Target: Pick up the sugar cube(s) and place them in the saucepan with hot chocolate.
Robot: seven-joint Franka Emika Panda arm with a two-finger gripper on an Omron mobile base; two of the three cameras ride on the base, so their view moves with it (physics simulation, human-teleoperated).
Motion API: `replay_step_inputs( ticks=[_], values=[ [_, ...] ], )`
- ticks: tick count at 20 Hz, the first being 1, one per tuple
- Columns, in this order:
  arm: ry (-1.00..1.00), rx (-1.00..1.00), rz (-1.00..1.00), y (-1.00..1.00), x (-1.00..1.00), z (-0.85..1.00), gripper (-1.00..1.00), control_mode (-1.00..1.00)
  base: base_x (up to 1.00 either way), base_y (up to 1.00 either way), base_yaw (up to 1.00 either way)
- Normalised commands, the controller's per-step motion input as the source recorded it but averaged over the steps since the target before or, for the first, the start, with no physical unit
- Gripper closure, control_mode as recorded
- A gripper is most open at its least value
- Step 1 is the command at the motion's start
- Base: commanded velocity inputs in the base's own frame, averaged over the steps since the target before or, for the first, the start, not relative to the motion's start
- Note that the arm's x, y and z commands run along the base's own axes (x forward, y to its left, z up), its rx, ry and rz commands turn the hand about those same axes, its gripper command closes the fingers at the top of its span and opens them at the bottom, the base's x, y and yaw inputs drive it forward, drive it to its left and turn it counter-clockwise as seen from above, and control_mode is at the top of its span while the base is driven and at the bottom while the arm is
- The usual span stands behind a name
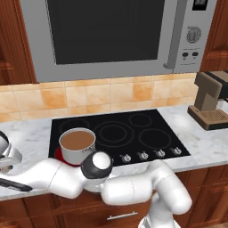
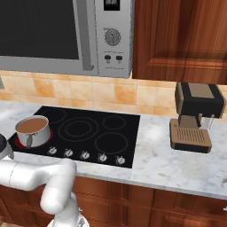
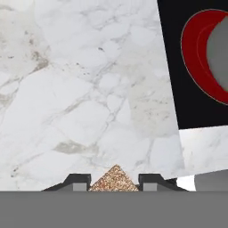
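Hand view: hand (image 3: 115, 183) pinching sugar cube (image 3: 115, 179); saucepan (image 1: 77, 144) full of brown hot chocolate (image 1: 76, 140).

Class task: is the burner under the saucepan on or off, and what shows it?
On. The ring under the saucepan with hot chocolate glows red; the other rings on the cooktop stay dark.

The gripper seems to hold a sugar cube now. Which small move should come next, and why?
Probably lift and carry toward the saucepan. In the hand view the sugar cube sits between the gripper fingertips above the marble counter, with the glowing red burner off to one side.
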Motion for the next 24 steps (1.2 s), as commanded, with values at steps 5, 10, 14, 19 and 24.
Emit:
replay_step_inputs(
  ticks=[5, 10, 14, 19, 24],
  values=[
    [-0.33, 0.23, 0.0, -1.0, -0.59, 0.23, 1.0, -1.0, 0.0, 0.0, 0.0],
    [-0.3, 0.41, 0.0, -1.0, -0.5, 0.03, 1.0, -1.0, 0.0, 0.0, 0.0],
    [-0.28, 0.42, 0.0, -1.0, -0.25, 0.19, 1.0, -1.0, 0.0, 0.0, 0.0],
    [-0.22, 0.4, 0.0, -1.0, -0.22, 0.25, 1.0, -1.0, 0.0, 0.0, 0.0],
    [-0.05, 0.39, 0.01, -1.0, -0.08, 0.18, 1.0, -1.0, 0.0, 0.0, 0.0]
  ],
)
